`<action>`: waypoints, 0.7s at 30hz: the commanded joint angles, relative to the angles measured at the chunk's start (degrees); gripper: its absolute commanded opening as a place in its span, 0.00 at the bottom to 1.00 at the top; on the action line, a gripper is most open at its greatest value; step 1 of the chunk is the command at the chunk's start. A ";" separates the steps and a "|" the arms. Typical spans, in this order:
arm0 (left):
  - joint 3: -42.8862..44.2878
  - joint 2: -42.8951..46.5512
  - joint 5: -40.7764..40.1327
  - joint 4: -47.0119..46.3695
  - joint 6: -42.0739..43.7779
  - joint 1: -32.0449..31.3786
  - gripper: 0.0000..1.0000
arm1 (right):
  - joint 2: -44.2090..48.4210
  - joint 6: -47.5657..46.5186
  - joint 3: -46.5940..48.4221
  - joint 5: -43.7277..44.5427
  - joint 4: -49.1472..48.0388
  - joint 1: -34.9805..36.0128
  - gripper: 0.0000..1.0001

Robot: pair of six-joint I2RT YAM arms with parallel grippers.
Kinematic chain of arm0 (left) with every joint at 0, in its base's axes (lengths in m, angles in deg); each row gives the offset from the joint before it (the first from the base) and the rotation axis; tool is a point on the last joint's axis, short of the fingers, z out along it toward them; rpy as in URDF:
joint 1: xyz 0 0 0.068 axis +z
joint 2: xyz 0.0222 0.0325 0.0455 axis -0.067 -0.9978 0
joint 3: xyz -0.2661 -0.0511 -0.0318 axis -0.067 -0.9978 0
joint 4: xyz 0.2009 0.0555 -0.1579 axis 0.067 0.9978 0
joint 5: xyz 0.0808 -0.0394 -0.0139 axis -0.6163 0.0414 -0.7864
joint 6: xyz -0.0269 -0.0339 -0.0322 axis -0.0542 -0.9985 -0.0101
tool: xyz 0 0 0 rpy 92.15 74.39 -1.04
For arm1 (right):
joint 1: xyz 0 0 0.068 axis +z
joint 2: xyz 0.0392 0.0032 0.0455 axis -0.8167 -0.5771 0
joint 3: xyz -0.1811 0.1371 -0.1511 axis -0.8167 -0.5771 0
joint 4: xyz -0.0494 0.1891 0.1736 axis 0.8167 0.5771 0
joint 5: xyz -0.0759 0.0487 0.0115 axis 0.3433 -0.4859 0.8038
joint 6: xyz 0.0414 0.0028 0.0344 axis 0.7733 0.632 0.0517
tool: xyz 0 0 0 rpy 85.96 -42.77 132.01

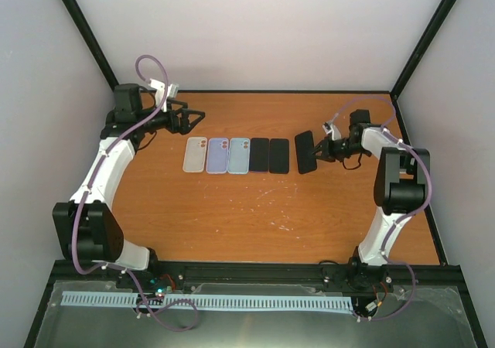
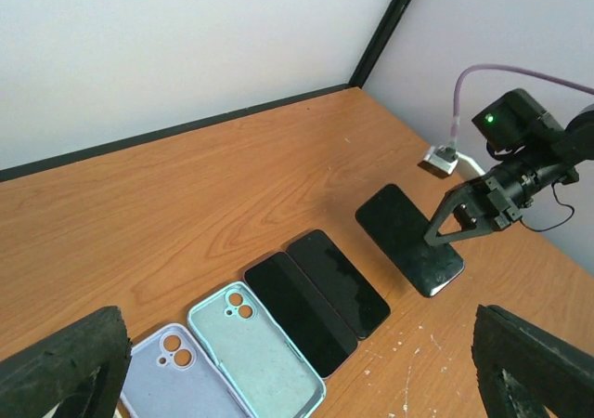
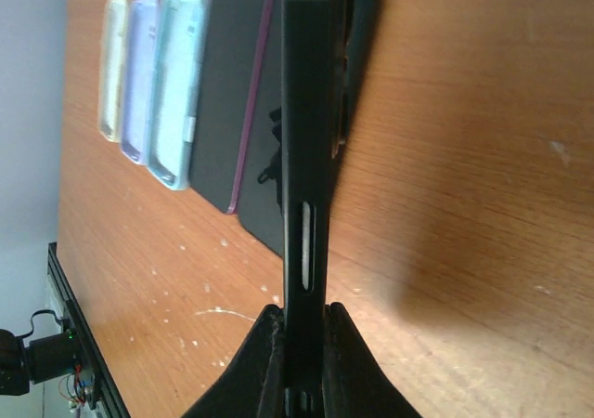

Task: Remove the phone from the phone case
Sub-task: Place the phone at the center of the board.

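Firmly pinching black phone edge-on with right gripper beside case row; holding left gripper wide open.

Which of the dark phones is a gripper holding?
The rightmost phone, apart from the row: the right gripper pinches its edge. The other two phones lie flat.
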 commanded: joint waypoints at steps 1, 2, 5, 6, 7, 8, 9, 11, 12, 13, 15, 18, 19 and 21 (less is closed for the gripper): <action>-0.84 2.26 -2.03 -0.15 1.52 -0.06 1.00 | -3.14 0.22 2.24 -0.58 -0.78 -0.49 0.03; -1.04 2.54 -2.19 0.01 1.53 -0.07 1.00 | -3.57 0.83 2.18 -0.64 -1.44 -0.57 0.03; -1.48 3.20 -2.89 0.41 1.79 -0.10 1.00 | -5.48 3.07 2.32 -1.49 -3.04 -0.60 0.03; -1.67 3.47 -3.12 0.52 1.94 -0.10 1.00 | -6.18 3.92 2.34 -1.89 -3.65 -0.67 0.03; -1.86 3.59 -3.31 0.60 2.09 -0.10 1.00 | -7.07 4.83 2.41 -2.68 -4.08 -0.73 0.03; -2.09 3.64 -3.61 0.74 2.20 -0.10 1.00 | -7.92 5.57 2.69 -3.28 -4.23 -0.77 0.03; -2.35 3.82 -3.82 0.74 2.32 -0.09 1.00 | -8.72 6.42 2.92 -3.62 -4.32 -0.77 0.03; -2.63 3.86 -3.95 0.84 2.43 -0.10 1.00 | -10.20 7.82 3.35 -4.77 -4.67 -0.77 0.03; -2.68 3.98 -4.02 0.81 2.47 -0.10 1.00 | -10.82 8.64 3.42 -5.05 -5.16 -0.77 0.03; -2.79 3.96 -4.08 0.87 2.51 -0.10 1.00 | -11.17 9.40 3.49 -5.45 -5.69 -0.77 0.03; -2.98 3.95 -4.16 0.90 2.75 -0.10 1.00 | -11.95 10.41 3.96 -5.87 -6.36 -0.77 0.03; -3.17 3.75 -4.10 0.93 2.78 -0.10 1.00 | -13.28 10.82 5.01 -6.02 -6.61 -0.77 0.03; -3.21 3.65 -4.08 1.00 2.76 -0.10 1.00 | -13.68 10.94 5.35 -6.08 -6.70 -0.76 0.04; -3.28 3.46 -4.27 1.04 2.81 -0.10 1.00 | -14.37 11.19 5.90 -6.27 -6.84 -0.77 0.04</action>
